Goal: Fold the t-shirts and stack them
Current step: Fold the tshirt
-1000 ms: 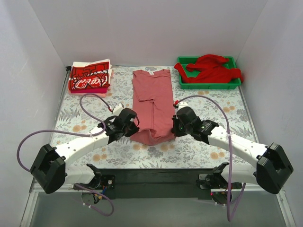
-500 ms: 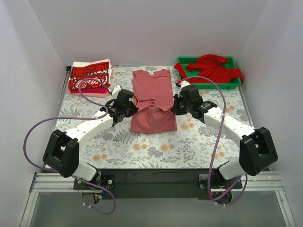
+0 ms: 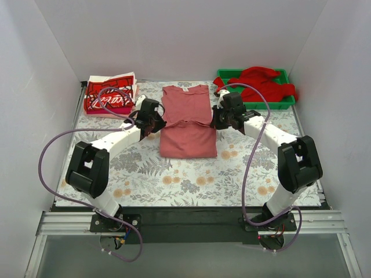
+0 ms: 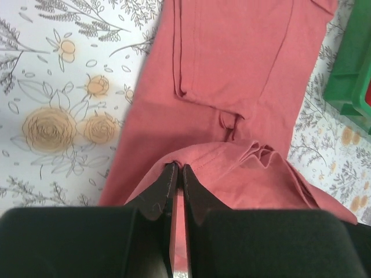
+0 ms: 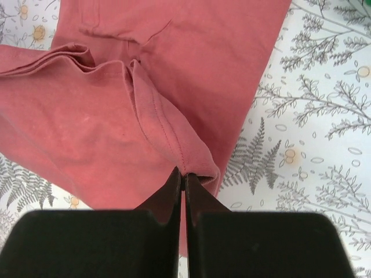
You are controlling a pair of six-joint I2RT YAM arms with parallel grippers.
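The salmon-pink t-shirt [image 3: 186, 121] lies mid-table, its lower half lifted and carried back over its upper half. My left gripper [image 3: 156, 121] is shut on the hem's left corner; the left wrist view shows the jaws pinching the cloth [image 4: 232, 116]. My right gripper [image 3: 217, 120] is shut on the hem's right corner, which also shows in the right wrist view [image 5: 145, 98]. A bright red t-shirt [image 3: 261, 84] lies crumpled in the green tray [image 3: 255, 104] at the back right. Folded red-and-white printed t-shirts [image 3: 110, 95] are stacked at the back left.
White walls close in the table on three sides. A floral cloth [image 3: 185, 179] covers the table. Purple cables loop over both arms. A corner of the green tray [image 4: 353, 75] shows in the left wrist view.
Both grippers have moved away from the near edge toward the back, carrying the shirt's hem up and over its body. The fold now sits about halfway up the shirt.
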